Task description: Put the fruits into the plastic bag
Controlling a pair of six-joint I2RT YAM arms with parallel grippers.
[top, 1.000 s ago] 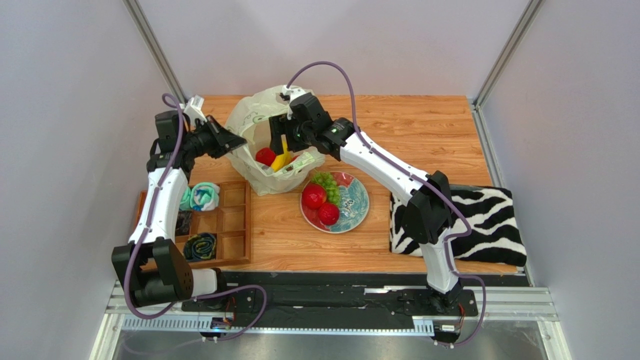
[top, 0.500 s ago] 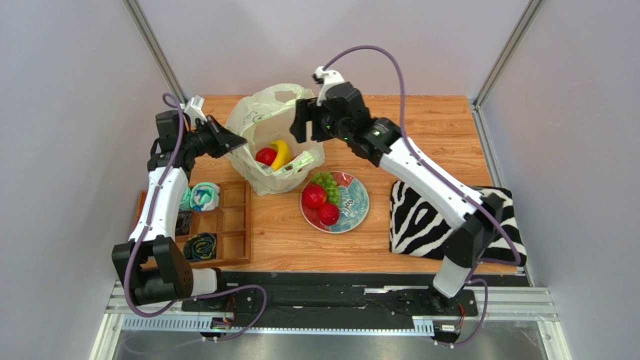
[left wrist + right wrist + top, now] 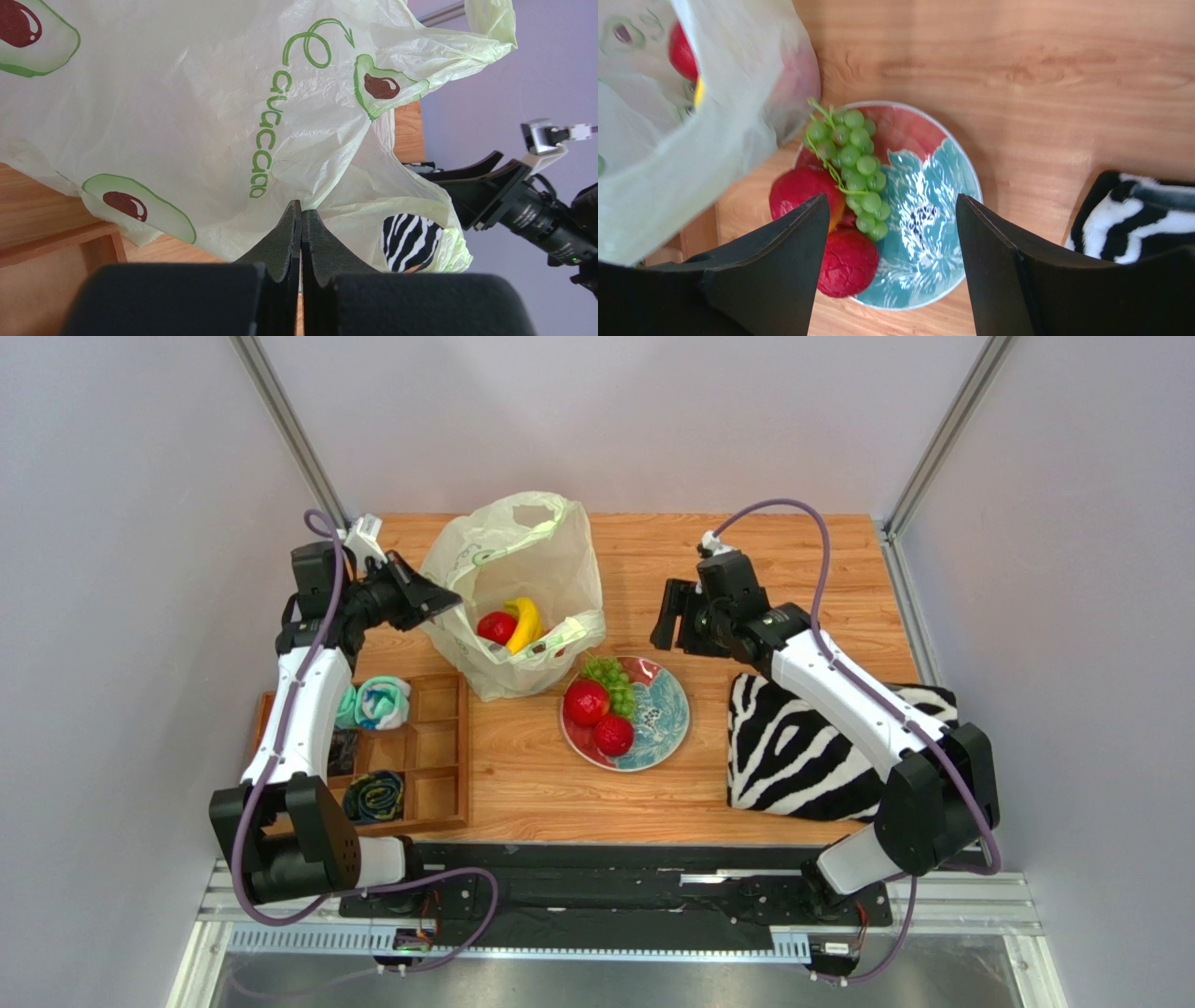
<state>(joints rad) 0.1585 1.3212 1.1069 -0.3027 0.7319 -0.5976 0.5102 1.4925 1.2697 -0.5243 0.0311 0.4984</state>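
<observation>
The plastic bag (image 3: pixel 516 574) stands open at the back of the table, with a yellow banana (image 3: pixel 525 625) and a red fruit (image 3: pixel 494 627) inside. My left gripper (image 3: pixel 446 598) is shut on the bag's rim (image 3: pixel 302 199), holding it open. On the patterned plate (image 3: pixel 665 711) lie a green grape bunch (image 3: pixel 612 682) and two red fruits (image 3: pixel 586 703). My right gripper (image 3: pixel 676 616) is open and empty, above the table just right of the plate; its view shows the grapes (image 3: pixel 850 157) and red fruits (image 3: pixel 844 260) between its jaws. The dark oval fruit is out of view.
A wooden compartment tray (image 3: pixel 421 756) with rolled teal cloth bundles (image 3: pixel 379 703) stands at the left. A zebra-striped cloth (image 3: pixel 856 742) lies at the right under my right arm. Grey walls close in the sides and back.
My right gripper swung right from above the bag and came down a little. The left gripper has stayed on the bag rim.
</observation>
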